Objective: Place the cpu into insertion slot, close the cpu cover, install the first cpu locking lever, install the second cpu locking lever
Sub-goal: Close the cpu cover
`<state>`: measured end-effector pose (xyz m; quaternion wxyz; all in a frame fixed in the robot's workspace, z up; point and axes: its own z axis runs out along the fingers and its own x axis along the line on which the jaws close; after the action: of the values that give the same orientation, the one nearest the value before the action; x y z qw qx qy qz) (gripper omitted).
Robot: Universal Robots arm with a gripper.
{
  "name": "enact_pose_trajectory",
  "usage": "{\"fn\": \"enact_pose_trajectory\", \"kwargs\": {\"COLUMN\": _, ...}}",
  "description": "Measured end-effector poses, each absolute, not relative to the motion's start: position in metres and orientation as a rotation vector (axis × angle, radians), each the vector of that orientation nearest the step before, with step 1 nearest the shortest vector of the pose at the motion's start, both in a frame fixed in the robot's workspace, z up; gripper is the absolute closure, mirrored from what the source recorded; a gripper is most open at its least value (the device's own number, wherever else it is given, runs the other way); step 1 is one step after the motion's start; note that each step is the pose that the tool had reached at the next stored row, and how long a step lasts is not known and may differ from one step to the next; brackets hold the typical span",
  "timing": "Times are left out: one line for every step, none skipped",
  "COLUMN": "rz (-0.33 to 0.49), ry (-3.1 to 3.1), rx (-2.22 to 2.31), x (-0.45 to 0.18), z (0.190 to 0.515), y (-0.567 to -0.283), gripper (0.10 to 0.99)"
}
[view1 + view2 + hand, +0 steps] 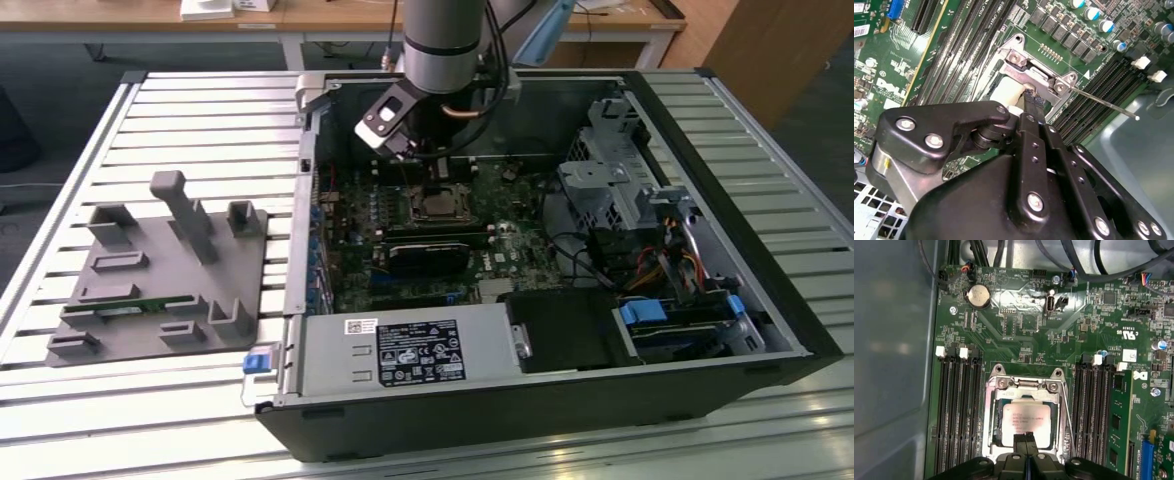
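Gripper [1025, 439] in PC [534, 420]; slatted tbl [200, 110], office [120, 14]?

The computer case [534, 425] lies on the table [160, 100], toward the table's edge at the exterior view's right; the fixture block [147, 270] sits on the same table just beside the case, toward the edge at the exterior view's left; inside the case, the motherboard [360, 250] lies against the wall at the exterior view's left, the power supply [400, 350] along the near wall, the drive cage [614, 180] along the wall at the exterior view's right; the insertion slot [438, 205] sits on the motherboard toward the far wall; in the first wrist view the cpu [1024, 420] lies in the slot, the cpu cover [1024, 385] framing it; memory slots [956, 410] flank the slot on both sides; the gripper [1025, 440] stands over the cpu's edge.
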<state>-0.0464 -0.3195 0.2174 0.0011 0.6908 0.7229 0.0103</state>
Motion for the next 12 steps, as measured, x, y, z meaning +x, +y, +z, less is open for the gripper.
{"fn": "enact_pose_trajectory", "kwargs": {"rz": 0.032, "ry": 2.270, "rx": 2.169, "x": -0.0465, "z": 0.2163, "y": -0.3196, "gripper": 0.980}}
{"fn": "enact_pose_trajectory", "kwargs": {"rz": 0.032, "ry": 2.270, "rx": 2.169, "x": -0.0467, "z": 0.2156, "y": -0.3196, "gripper": 0.980}}
{"fn": "enact_pose_trajectory", "kwargs": {"rz": 0.032, "ry": 2.270, "rx": 2.169, "x": -0.0469, "z": 0.2151, "y": -0.3196, "gripper": 0.980}}
{"fn": "enact_pose_trajectory", "kwargs": {"rz": 0.032, "ry": 2.270, "rx": 2.169, "x": -0.0470, "z": 0.2147, "y": -0.3196, "gripper": 0.980}}
{"fn": "enact_pose_trajectory", "kwargs": {"rz": 0.032, "ry": 2.270, "rx": 2.169, "x": -0.0472, "z": 0.2145, "y": -0.3196, "gripper": 0.980}}
{"fn": "enact_pose_trajectory", "kwargs": {"rz": 0.032, "ry": 2.270, "rx": 2.169, "x": -0.0476, "z": 0.2143, "y": -0.3196, "gripper": 0.980}}
{"fn": "enact_pose_trajectory", "kwargs": {"rz": 0.032, "ry": 2.270, "rx": 2.169, "x": -0.0484, "z": 0.2139, "y": -0.3196, "gripper": 0.980}}
{"fn": "enact_pose_trajectory", "kwargs": {"rz": 0.033, "ry": 2.270, "rx": 2.169, "x": -0.0493, "z": 0.2136, "y": -0.3196, "gripper": 0.980}}
{"fn": "enact_pose_trajectory", "kwargs": {"rz": 0.033, "ry": 2.270, "rx": 2.169, "x": -0.0503, "z": 0.2132, "y": -0.3195, "gripper": 0.980}}
{"fn": "enact_pose_trajectory", "kwargs": {"rz": 0.033, "ry": 2.270, "rx": 2.169, "x": -0.0509, "z": 0.2126, "y": -0.3195, "gripper": 0.980}}
{"fn": "enact_pose_trajectory", "kwargs": {"rz": 0.033, "ry": 2.270, "rx": 2.169, "x": -0.0513, "z": 0.2118, "y": -0.3195, "gripper": 0.980}}
{"fn": "enact_pose_trajectory", "kwargs": {"rz": 0.033, "ry": 2.270, "rx": 2.169, "x": -0.0514, "z": 0.2109, "y": -0.3195, "gripper": 0.980}}
